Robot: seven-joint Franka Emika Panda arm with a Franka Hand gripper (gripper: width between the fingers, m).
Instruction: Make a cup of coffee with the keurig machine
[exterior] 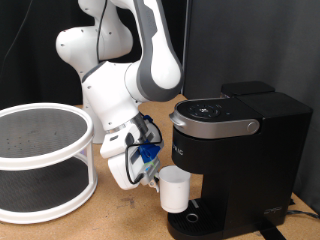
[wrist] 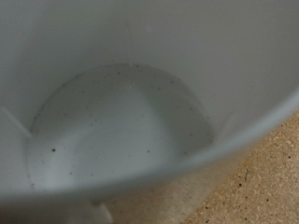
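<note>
The black keurig machine (exterior: pixel 240 140) stands at the exterior view's right, its lid down. The white cup (exterior: pixel 175 190) is upright in front and to the left of the brew head, just over the round drip tray (exterior: pixel 200 222). My gripper (exterior: pixel 155 175) is at the cup's left side, its fingers below the rim, gripping the cup's handle. The wrist view is filled by the cup's empty inside (wrist: pixel 112 121), with dark specks on its bottom. The fingers do not show in the wrist view.
A white two-tier round rack (exterior: pixel 40 160) stands at the exterior view's left on the wooden table (exterior: pixel 130 215). A dark curtain hangs behind. The wooden table also shows past the cup's rim in the wrist view (wrist: pixel 262 177).
</note>
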